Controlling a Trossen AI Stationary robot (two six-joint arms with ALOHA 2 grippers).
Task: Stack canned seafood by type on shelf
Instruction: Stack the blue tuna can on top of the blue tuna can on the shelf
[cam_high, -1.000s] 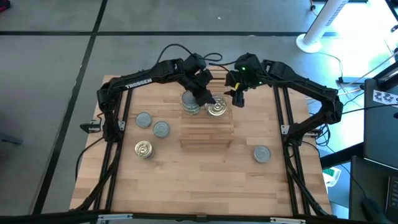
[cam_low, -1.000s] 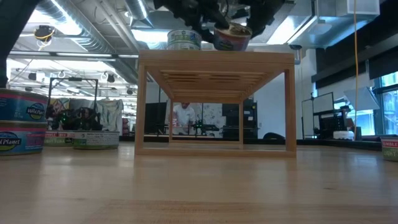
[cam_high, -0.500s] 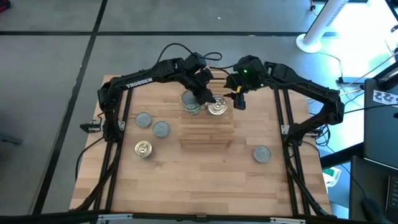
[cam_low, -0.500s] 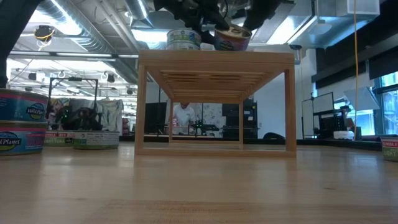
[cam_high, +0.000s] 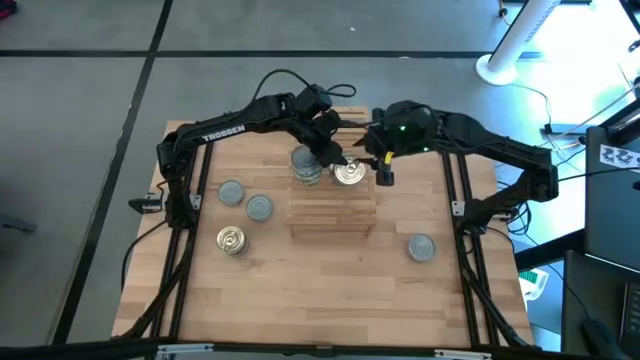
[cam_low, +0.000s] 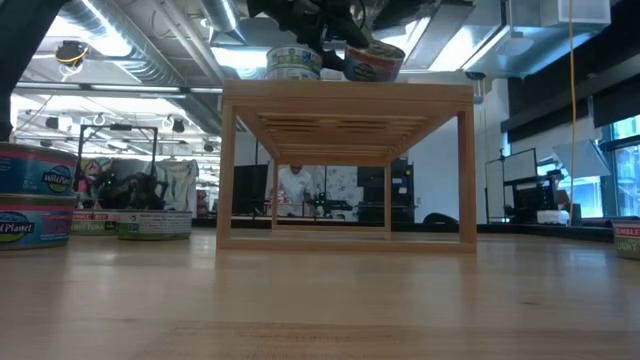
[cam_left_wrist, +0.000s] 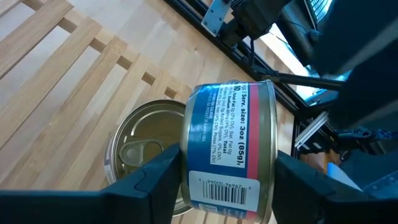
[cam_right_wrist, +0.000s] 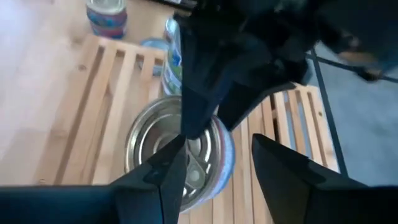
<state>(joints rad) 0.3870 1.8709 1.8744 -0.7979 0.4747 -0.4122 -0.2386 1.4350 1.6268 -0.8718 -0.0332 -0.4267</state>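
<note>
My left gripper (cam_high: 333, 158) is shut on a tin with a golden ring-pull top (cam_high: 349, 174) and a red-and-blue label (cam_left_wrist: 230, 143), over the far part of the slatted shelf (cam_high: 335, 215). That tin shows tilted in the low view (cam_low: 372, 62). A second ring-pull tin (cam_left_wrist: 140, 152) stands on the shelf beside it (cam_high: 307, 166). My right gripper (cam_high: 383, 172) is open just right of the held tin, whose golden top lies ahead of its fingers (cam_right_wrist: 217, 140). Three grey-topped tins (cam_high: 231, 192), (cam_high: 260, 207), (cam_high: 421, 247) and one golden one (cam_high: 231, 240) rest on the table. My left gripper pinches the tin by its two flat faces, one finger (cam_left_wrist: 155, 180) on each, with the label wall facing its camera. One finger lies on the golden top (cam_right_wrist: 152, 127). It comes slanting from the table's far left. The tin is tilted, its lower edge close to the shelf top (cam_low: 352, 78).
The shelf stands like a small table, open underneath (cam_low: 345, 170). Both arms crowd its far end. The shelf's near slats (cam_high: 333, 225) are bare. A person stands in the room far behind (cam_low: 296, 188).
My right gripper has moved toward the table's near edge, rising along the right side of the held golden tin. My left gripper has kept the tin tilted over the shelf in nearly the same place.
</note>
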